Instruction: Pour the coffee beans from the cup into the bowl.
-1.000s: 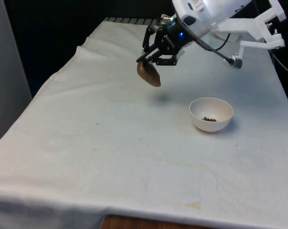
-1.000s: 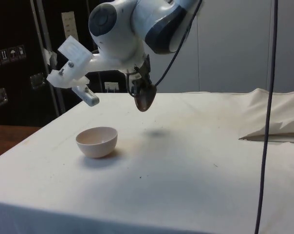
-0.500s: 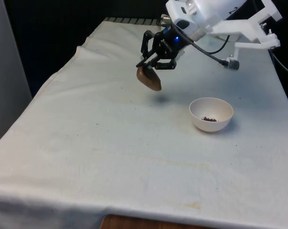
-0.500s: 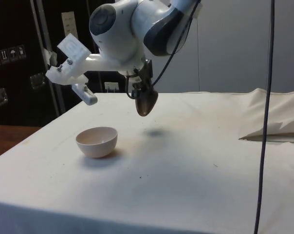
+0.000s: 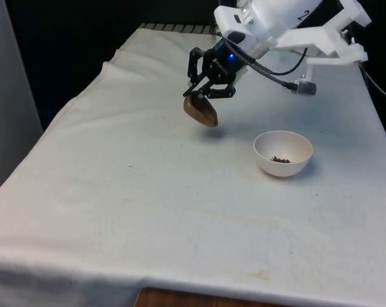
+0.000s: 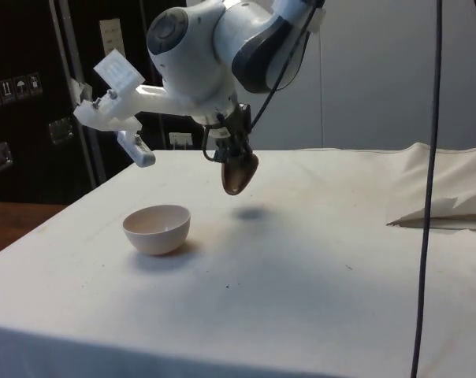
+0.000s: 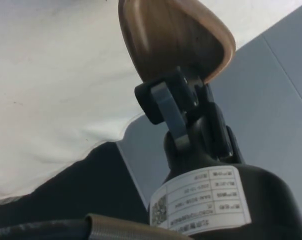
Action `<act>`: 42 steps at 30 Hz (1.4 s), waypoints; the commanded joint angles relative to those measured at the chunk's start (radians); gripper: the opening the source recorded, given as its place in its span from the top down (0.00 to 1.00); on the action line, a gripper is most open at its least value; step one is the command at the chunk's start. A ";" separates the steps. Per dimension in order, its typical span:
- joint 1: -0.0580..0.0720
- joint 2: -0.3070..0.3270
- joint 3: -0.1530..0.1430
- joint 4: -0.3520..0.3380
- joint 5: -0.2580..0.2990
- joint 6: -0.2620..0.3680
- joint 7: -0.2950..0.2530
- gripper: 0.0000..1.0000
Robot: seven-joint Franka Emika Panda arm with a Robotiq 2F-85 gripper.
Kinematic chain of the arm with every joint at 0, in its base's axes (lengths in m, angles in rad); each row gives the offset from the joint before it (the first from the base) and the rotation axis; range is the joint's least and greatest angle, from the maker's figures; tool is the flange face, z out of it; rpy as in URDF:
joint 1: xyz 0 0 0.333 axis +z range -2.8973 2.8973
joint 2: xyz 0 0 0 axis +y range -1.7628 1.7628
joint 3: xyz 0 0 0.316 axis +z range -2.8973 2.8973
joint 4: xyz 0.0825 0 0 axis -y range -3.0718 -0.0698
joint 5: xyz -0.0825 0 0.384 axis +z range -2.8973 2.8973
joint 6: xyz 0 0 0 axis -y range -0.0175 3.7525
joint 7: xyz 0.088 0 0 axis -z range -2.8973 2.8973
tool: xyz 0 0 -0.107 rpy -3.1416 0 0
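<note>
Clamped on the rim of one brown wooden cup (image 5: 201, 111) — the pincer (image 5: 208, 91) holds it tipped on its side, in the air above the counter (image 5: 148, 192), well clear of the cloth. Seen from the wrist, one finger (image 7: 166, 107) presses the cup wall, the smooth rounded body (image 7: 171, 40) jutting out past it.

Looks like turned wood: stiff, light, not fragile, but polished enough to slip. Judged best held as now, pinched across the rim wall, one finger inside and one outside; a grip round the curved belly would likely slide. Needs a firm squeeze while tilted, since the weight hangs off the fingertips.

One white bowl (image 5: 283, 153) sits on the cloth, lower than the pincer and off to the side, well apart from the cup. Probably ceramic or plastic — rigid, stable on its own, no holding needed. A small cluster of dark coffee beans (image 5: 281, 159) lies on its bottom; too small to count singly.

Tally: one cup, one bowl, one pincer, one little heap of beans. Cannot tell whether any beans remain in the cup.
</note>
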 commanded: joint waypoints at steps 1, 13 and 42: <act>0.000 0.003 -0.007 0.000 0.007 0.012 0.000 1.00; -0.009 0.057 -0.052 0.026 0.030 0.095 0.014 1.00; -0.015 0.058 -0.148 0.020 0.167 0.215 -0.086 1.00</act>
